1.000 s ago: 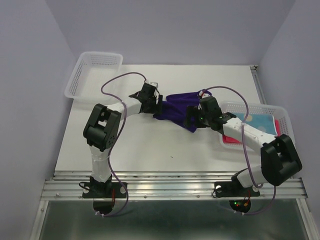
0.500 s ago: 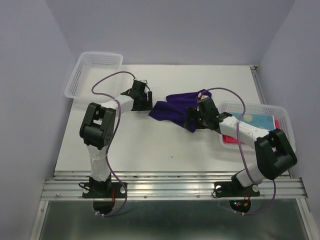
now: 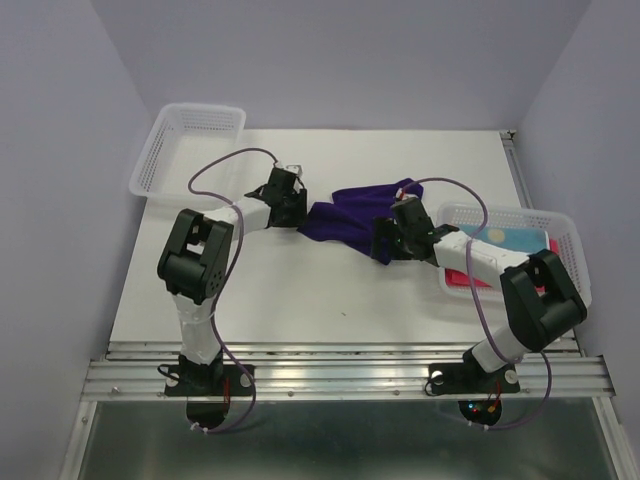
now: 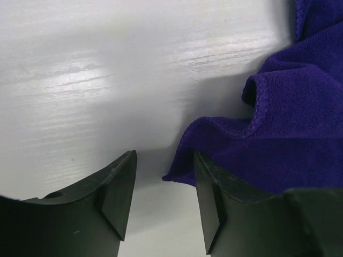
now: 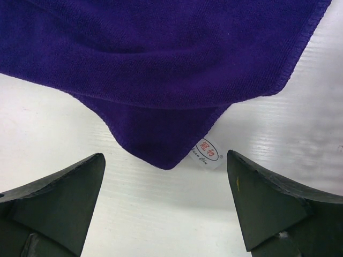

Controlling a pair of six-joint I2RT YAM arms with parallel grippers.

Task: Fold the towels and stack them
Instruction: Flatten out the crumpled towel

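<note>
Dark purple towel (image 3: 350,213) lying crumpled on the white table (image 3: 300,290). The left gripper (image 4: 163,160) sits at the towel's left end, jaws parted. A cloth corner lies between its fingers, the hem against one finger, and nothing is clamped. The right gripper (image 5: 165,158) sits at the towel's near right corner, jaws wide apart, framing the corner with the white label (image 5: 206,151) without contact. Right of the towel, a white mesh basket (image 3: 565,230) holds a light blue towel (image 3: 510,238) and a pink-red towel (image 3: 462,280).

The dark purple towel (image 4: 300,144) is matt, nubby cloth; the white table (image 4: 80,80) is smooth with a faint grained sheen.
</note>
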